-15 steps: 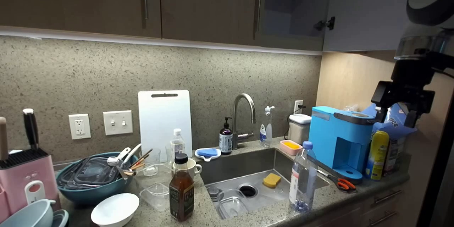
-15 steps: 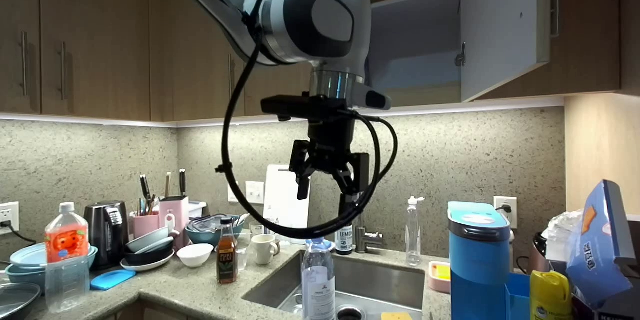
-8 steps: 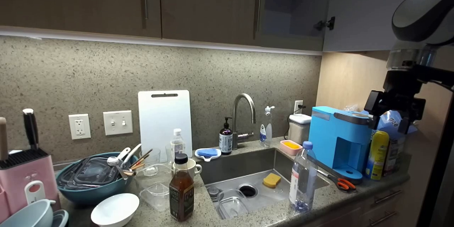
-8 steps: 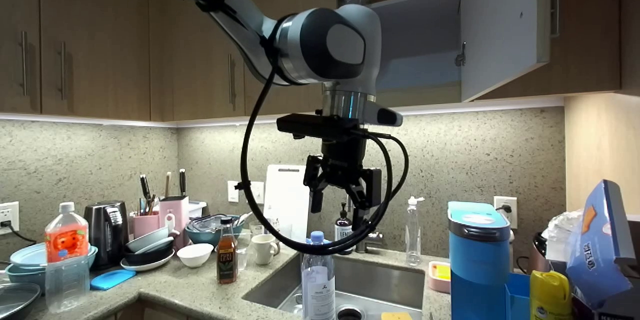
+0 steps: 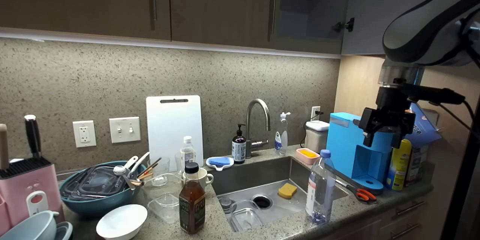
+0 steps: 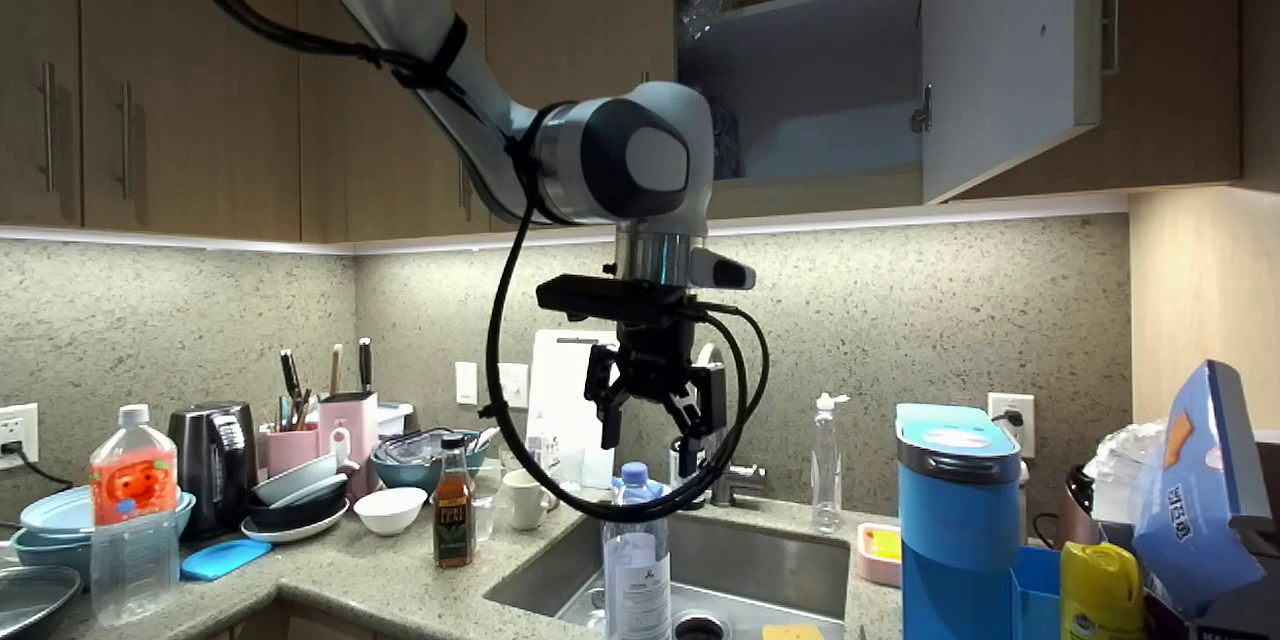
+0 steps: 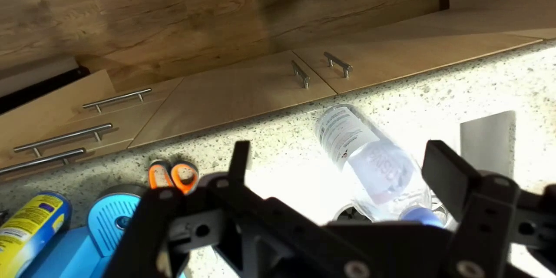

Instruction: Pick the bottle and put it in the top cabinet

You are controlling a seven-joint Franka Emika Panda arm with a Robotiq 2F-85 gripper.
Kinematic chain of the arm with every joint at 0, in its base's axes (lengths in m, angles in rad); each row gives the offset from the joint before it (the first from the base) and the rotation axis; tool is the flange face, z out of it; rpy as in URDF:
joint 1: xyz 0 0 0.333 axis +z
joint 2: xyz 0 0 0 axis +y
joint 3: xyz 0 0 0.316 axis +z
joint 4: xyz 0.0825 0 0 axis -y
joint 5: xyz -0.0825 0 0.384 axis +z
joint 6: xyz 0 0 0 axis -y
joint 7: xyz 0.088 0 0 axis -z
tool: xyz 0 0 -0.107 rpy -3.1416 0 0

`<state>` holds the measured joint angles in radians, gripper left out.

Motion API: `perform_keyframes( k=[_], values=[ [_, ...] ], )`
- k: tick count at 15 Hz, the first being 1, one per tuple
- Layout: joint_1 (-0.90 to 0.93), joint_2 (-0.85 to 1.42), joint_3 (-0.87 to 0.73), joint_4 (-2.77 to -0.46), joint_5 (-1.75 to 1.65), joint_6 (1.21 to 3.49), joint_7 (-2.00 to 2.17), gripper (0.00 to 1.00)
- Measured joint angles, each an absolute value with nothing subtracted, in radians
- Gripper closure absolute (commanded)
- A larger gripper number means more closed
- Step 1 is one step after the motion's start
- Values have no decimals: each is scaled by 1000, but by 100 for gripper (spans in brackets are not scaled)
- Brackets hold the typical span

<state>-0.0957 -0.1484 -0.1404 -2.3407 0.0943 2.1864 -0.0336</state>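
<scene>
One blue-capped bottle [image 5: 320,191] stands apart — lower than the gripper [image 5: 382,143].

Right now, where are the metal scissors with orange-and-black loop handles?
In an exterior view, the scissors lie on the speckled grey counter, just right of the rectangular steel sink, in front of the boxy bright-blue machine.

I log the site as a kitchen: speckled counter [image 6: 370,560], steel sink [image 5: 255,178], curved faucet [image 5: 248,131], knife block [image 5: 20,185], wood-fronted wall cabinets [image 5: 221,7].
</scene>
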Motion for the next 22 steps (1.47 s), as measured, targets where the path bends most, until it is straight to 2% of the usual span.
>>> perform_keyframes(
  k=[7, 22],
  values=[
    [-75, 38, -100, -2208, 93, 2227, -34, 0],
    [-56, 148, -56, -2116, 74, 2226, 17, 0]
  ],
)
